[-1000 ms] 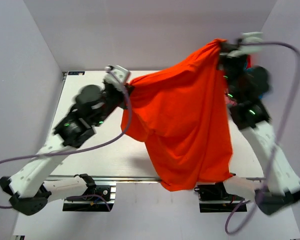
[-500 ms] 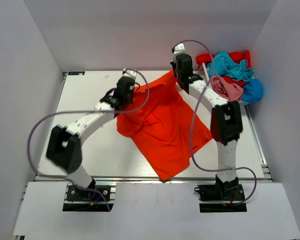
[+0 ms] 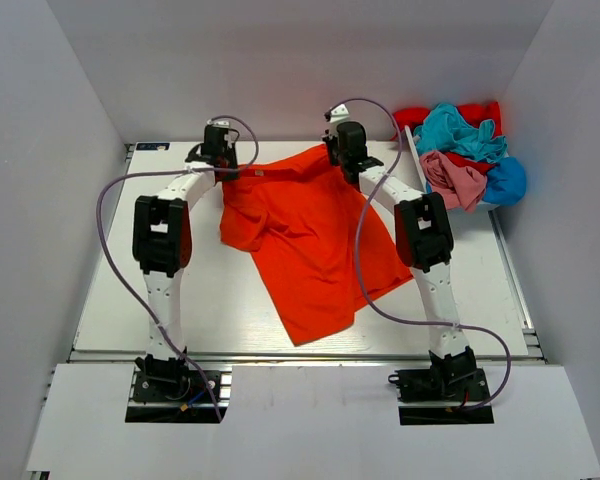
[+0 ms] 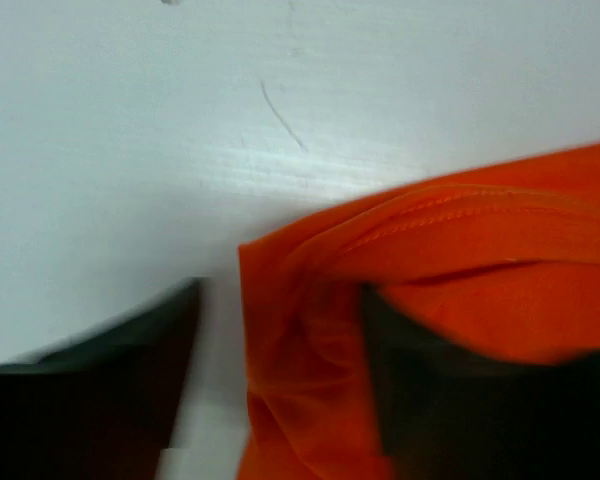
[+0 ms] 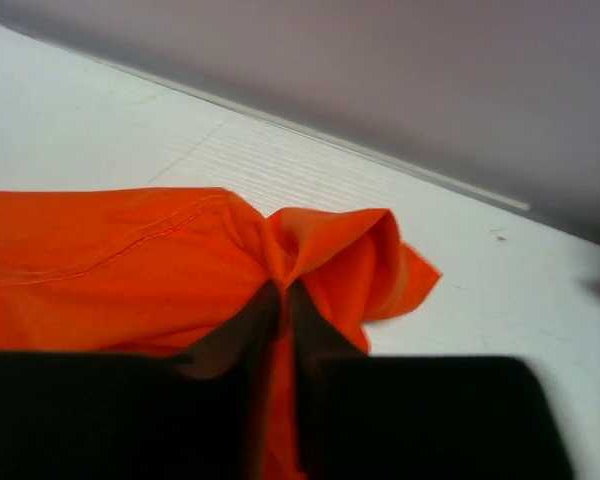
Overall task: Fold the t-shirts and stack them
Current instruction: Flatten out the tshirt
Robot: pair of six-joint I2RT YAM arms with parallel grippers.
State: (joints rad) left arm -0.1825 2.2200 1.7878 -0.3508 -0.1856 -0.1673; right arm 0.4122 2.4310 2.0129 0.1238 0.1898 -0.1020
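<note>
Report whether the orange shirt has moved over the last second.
Yes. The orange shirt came down from hanging in the air and now lies spread on the table, one edge along the table's far side.

orange-red t-shirt point(image 3: 310, 240): soft matt cloth w/ stitched hem; table point(image 3: 210, 290): smooth white, faintly ribbed, slight sheen.

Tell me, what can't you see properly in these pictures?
- Left wrist view: the left fingers are blurred, and the orange shirt runs off the right and bottom edges.
- Right wrist view: the right fingers cover the shirt beneath them.
- Top view: both holds on the shirt are too small to see.
- Top view: the pile of shirts is tangled, so any shirts underneath are hidden and cannot be counted.
</note>
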